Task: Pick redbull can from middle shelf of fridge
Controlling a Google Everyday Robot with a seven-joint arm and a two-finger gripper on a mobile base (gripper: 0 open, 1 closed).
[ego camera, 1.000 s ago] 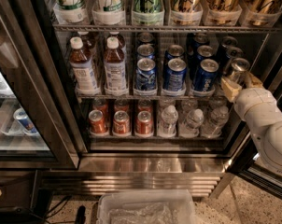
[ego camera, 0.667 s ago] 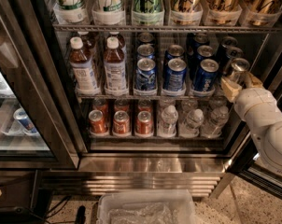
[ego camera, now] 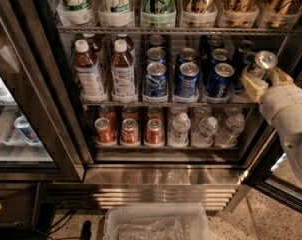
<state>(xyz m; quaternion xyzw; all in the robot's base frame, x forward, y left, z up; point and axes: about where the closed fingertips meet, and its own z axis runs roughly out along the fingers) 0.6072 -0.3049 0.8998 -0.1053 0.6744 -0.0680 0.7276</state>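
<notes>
At the bottom of the view is a plastic bin (ego camera: 156,223) on the floor. Up on the right, the hand (ego camera: 267,78) is clamped on the redbull can (ego camera: 265,62), just off the right end of the middle shelf (ego camera: 166,104) of the fridge (ego camera: 161,176). Risk imo: backing out, the can could clip the frame or the nearby blue cans (ego camera: 219,81) and slip. Versus a second ago, the hand and can sit slightly higher and further right.
</notes>
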